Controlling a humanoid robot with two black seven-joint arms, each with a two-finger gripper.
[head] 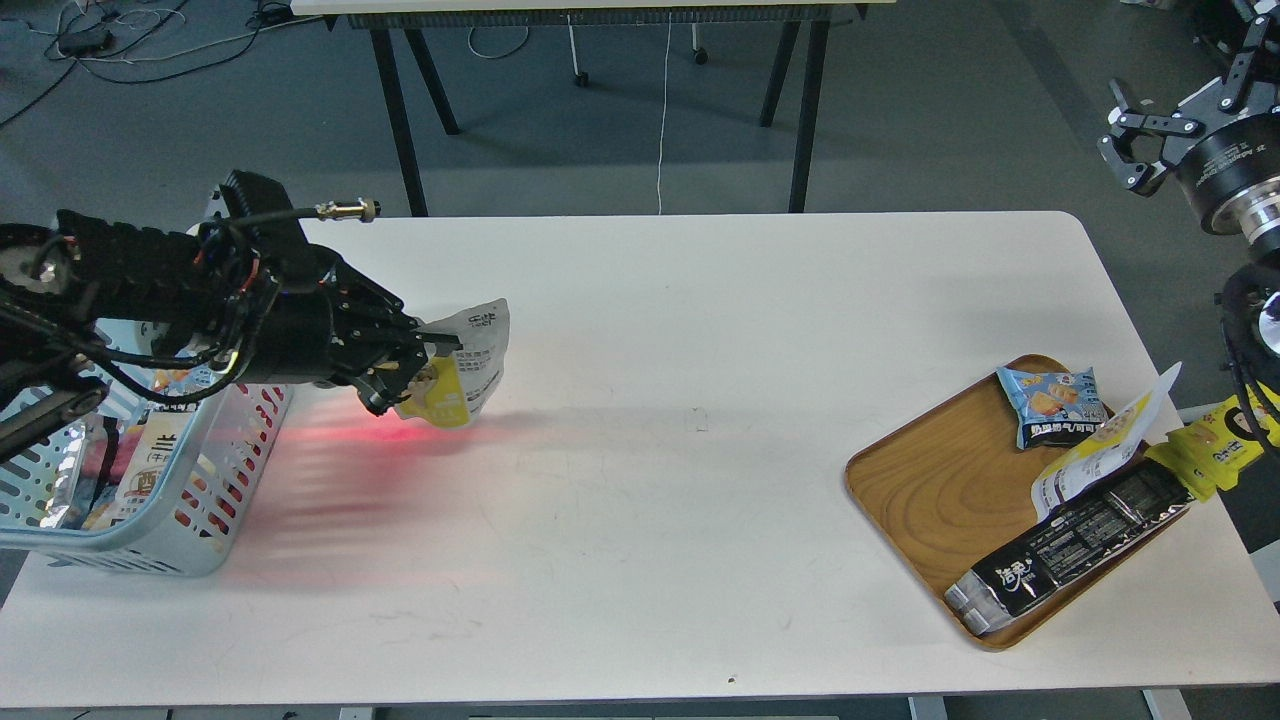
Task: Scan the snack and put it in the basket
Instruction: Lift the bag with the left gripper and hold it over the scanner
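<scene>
- The basket [215,540] is partly hidden by the left arm.
- The snack [470,370] is clamped in the left gripper [425,365], above the table [660,400].
- The right gripper [1135,140] apparently is spread, nothing held.

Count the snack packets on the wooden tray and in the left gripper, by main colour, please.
Yellow and white pouches: 2, one in the left gripper, one on the tray
Blue packet: 1
Black bar packet: 1
Yellow packet: 1
Total: 5
</scene>
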